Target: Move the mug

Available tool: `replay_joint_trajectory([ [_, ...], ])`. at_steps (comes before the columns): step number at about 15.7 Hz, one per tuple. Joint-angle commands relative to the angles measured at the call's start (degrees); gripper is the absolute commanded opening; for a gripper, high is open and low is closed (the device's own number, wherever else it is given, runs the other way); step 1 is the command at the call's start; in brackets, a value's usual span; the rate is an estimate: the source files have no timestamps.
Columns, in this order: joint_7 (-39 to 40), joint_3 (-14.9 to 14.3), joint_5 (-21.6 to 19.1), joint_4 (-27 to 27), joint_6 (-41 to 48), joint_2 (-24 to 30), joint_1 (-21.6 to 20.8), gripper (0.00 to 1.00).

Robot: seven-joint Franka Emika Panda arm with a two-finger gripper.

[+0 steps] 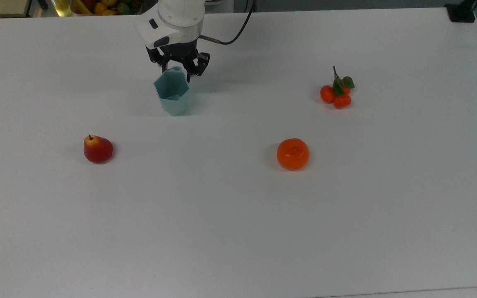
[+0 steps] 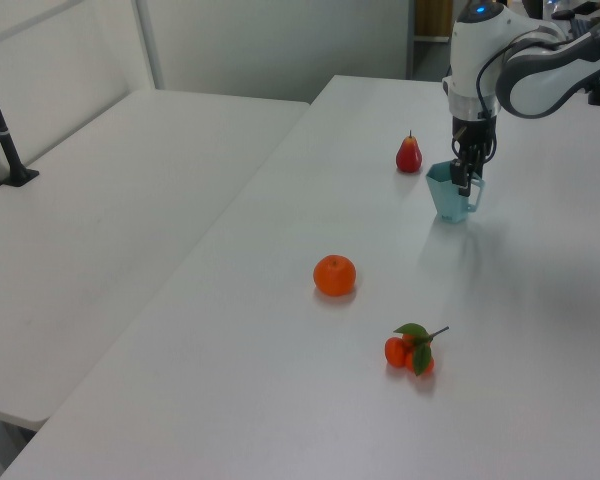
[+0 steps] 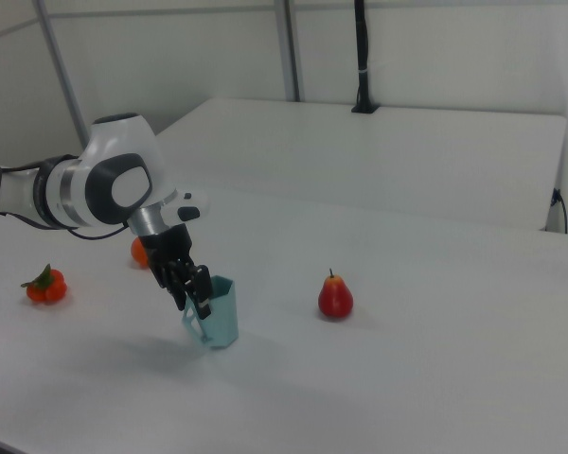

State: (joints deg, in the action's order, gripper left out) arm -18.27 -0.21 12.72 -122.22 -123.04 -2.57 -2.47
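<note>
Mug: pale teal, faceted sides, hexagonal rim, small handle. Upright or nearly so, mouth up, base at the white table surface; contact with it cannot be confirmed. Position: toward the top view's upper left, handle on the far side.

Around the mug you have open table on every side; the pear, orange and tangerine sprig all sit well apart from it.
</note>
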Motion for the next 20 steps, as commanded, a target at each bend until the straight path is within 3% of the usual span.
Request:
replay_joint_trajectory([
  [1, 2.5, 0.7, 1.2, -0.7, 5.7, 3.2, -0.2, 0.98],
  [3, 4.3, 0.7, 1.1, 2.1, 9.7, 3.8, -0.5, 0.99],
  [6, 7.9, 0.8, -0.2, 11.0, 16.9, 3.5, -0.5, 1.00],
  [11, 14.3, 0.7, -9.5, 25.1, 27.0, 3.1, -0.1, 1.00],
  [16, 14.8, -0.1, -10.9, 30.8, 32.9, 3.9, 0.3, 1.00],
  [20, 14.8, -0.3, -10.8, 31.6, 34.0, 3.9, 0.7, 1.00],
])
